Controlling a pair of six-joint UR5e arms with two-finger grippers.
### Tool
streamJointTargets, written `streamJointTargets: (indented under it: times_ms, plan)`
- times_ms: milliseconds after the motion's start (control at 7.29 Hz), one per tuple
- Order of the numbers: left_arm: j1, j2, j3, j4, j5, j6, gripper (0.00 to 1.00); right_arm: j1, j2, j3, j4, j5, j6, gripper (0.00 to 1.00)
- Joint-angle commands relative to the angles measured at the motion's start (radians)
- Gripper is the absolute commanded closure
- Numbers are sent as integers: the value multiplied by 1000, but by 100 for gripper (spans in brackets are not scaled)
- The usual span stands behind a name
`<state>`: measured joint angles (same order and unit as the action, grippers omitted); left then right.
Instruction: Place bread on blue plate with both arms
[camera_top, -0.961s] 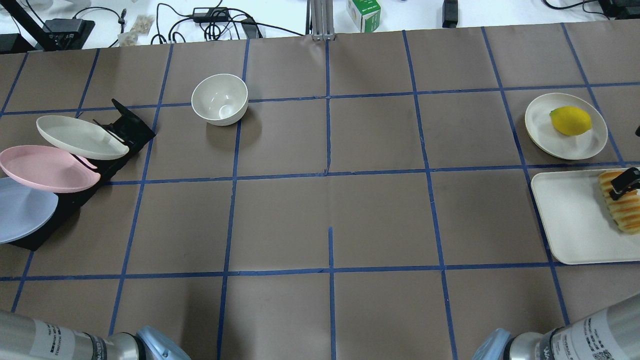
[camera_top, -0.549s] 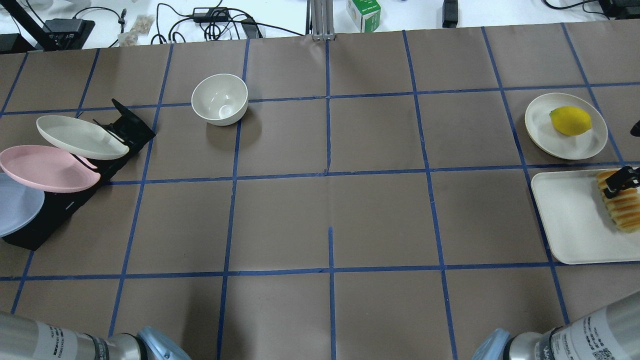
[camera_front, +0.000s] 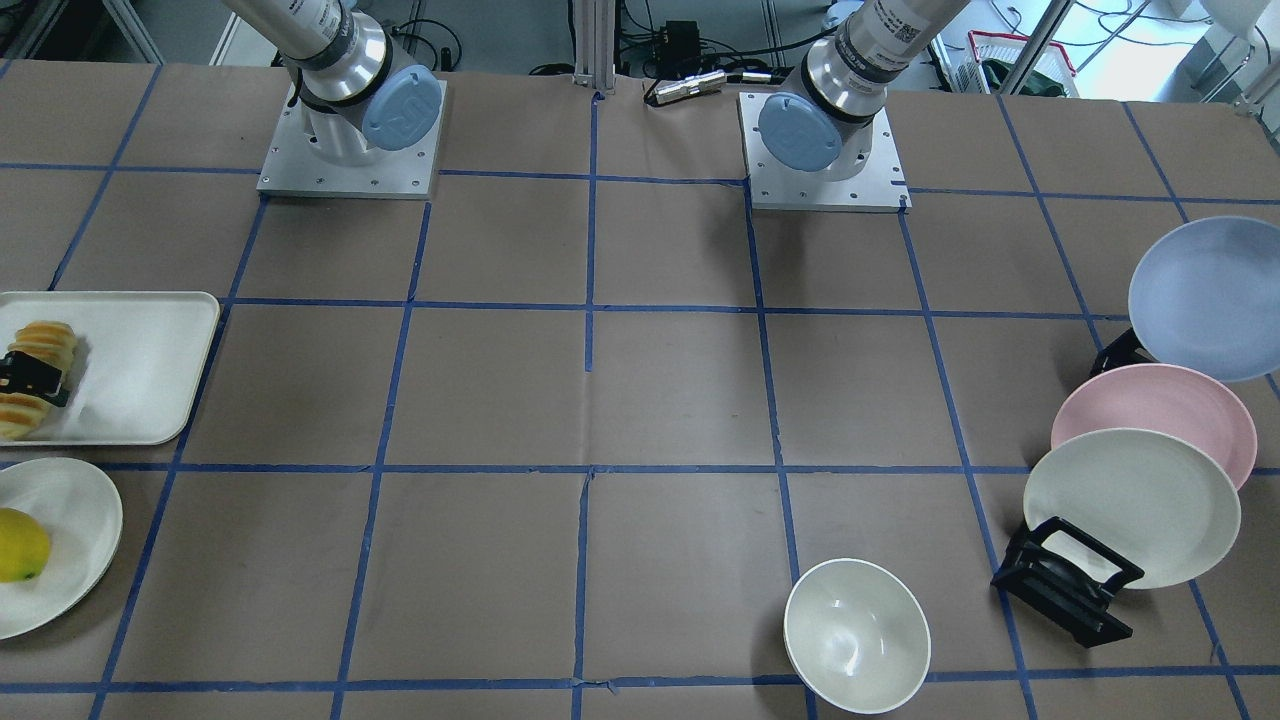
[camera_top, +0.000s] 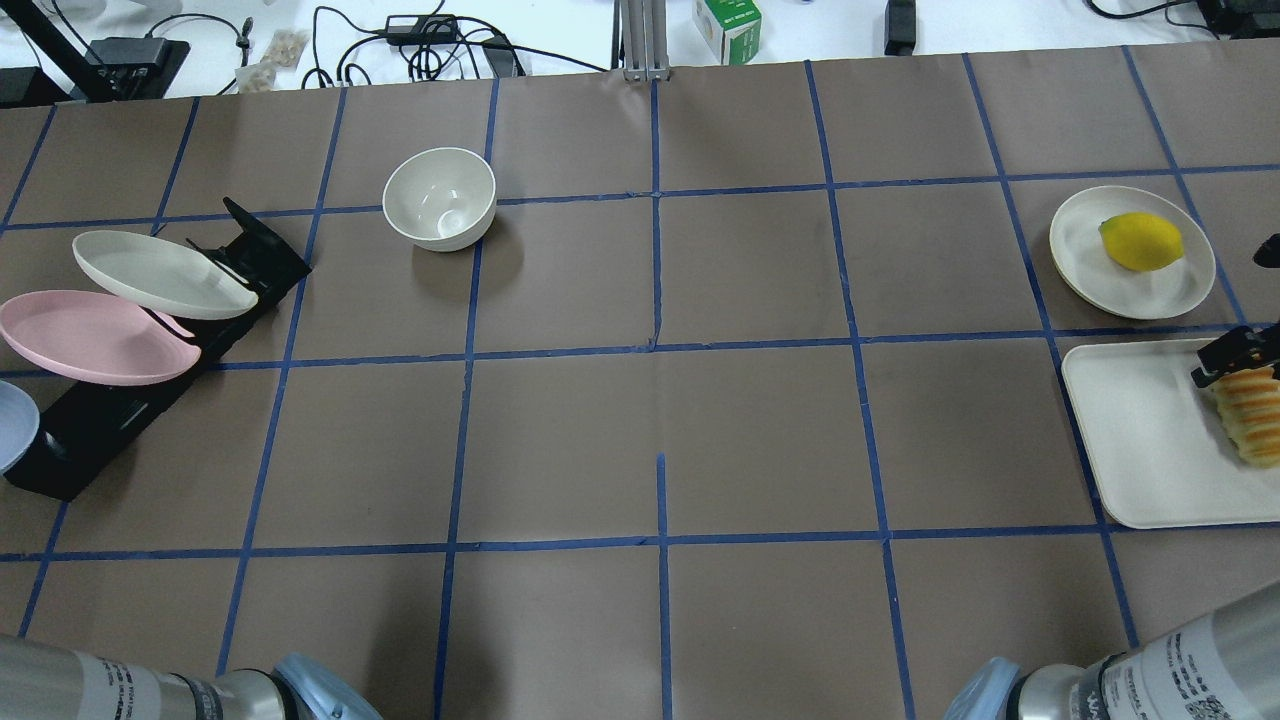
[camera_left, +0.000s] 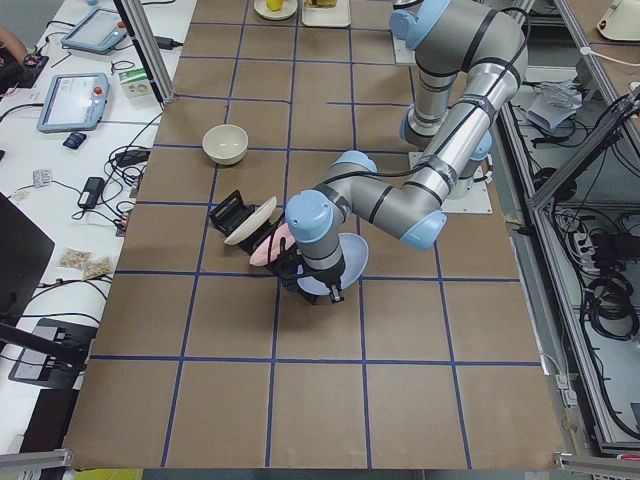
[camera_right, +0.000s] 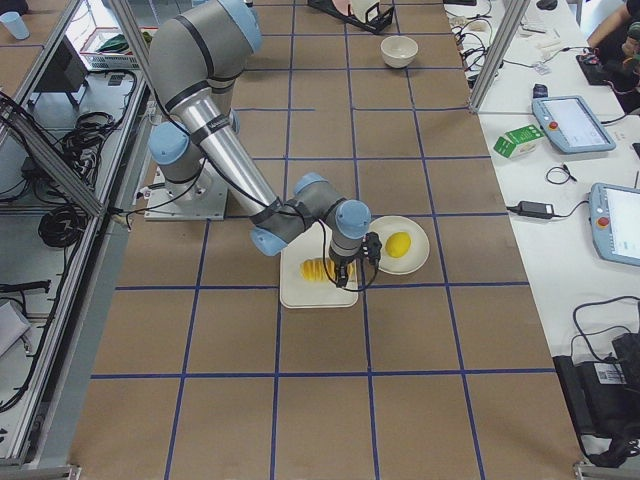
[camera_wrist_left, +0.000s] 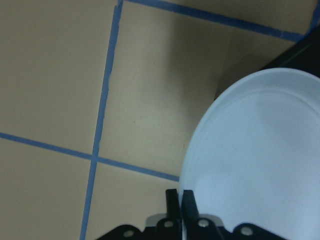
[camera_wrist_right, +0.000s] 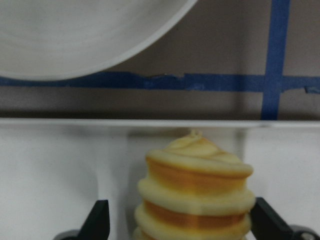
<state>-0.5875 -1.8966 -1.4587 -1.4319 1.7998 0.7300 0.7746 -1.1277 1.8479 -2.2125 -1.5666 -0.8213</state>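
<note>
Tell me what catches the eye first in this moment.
The left gripper pinches the blue plate by its rim, holding it beside the black rack where the pink plate and cream plate lean. At the table's other end, the right gripper, open, straddles the striped bread on the cream tray.

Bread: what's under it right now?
The bread sits over a white tray, with the right claw straddling it. The loaf covers its own underside, but it is resting on the tray, not lifted off it.
</note>
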Motion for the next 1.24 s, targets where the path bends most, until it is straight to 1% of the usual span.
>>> streamJointTargets:
  times_ms: [0,137,275,412,549,686,824,961,1098]
  plan:
    - [3,86,9,-126,35,0,100,0,2,5,3,10,2,0]
    - [-3,134,33,-231,29,-7,100,0,0,23,-3,-4,4,0]
    - [-12,170,56,-295,1,-20,100,0,-1,27,-1,-6,4,12]
    - [-73,194,57,-298,-79,-74,100,0,-1,25,-4,-6,4,34]
    - [-188,191,51,-297,-120,-192,100,0,-1,25,-6,-6,5,42]
    - [-336,200,55,-292,-158,-392,100,0,-1,19,-9,-4,7,54]
    - [-465,200,54,-289,-192,-550,100,0,-3,17,-3,-6,10,57]
    - [-554,197,47,-288,-250,-713,100,2,-7,10,-3,-13,13,59]
    - [-631,171,44,-250,-295,-841,100,6,-7,-5,0,-23,28,60]
